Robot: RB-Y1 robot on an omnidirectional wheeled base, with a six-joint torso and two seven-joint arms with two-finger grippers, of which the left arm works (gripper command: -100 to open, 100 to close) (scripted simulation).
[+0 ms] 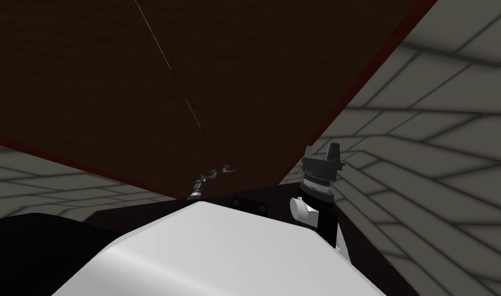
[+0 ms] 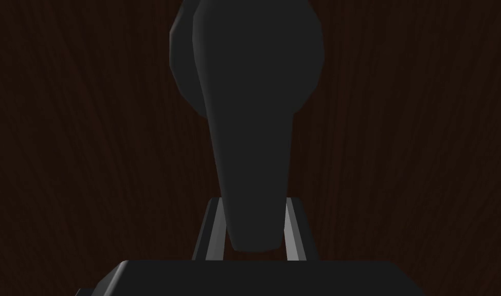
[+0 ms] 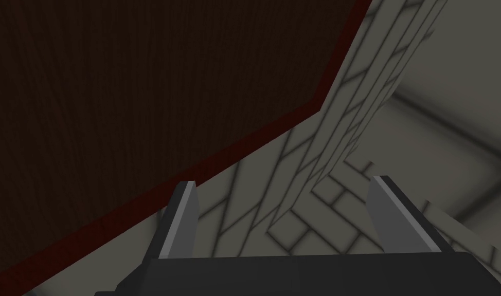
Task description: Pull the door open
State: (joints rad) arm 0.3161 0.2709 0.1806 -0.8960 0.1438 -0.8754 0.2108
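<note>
Left gripper point(image 2: 254, 205) pinches the dark handle point(image 2: 249, 103) on the door point(image 2: 64, 154); grasp looks done, and next it needs a steady backward pull. Right gripper point(image 3: 284, 180) hangs wide open.

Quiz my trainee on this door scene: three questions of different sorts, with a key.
1. True or false: the left gripper is shut on the handle.
2. The right gripper is: A) open, holding nothing; B) shut on the handle; C) pressed flat against the door.
3. Fill in: the door is dark ____.
Key: 1 true; 2 A; 3 brown.
</note>
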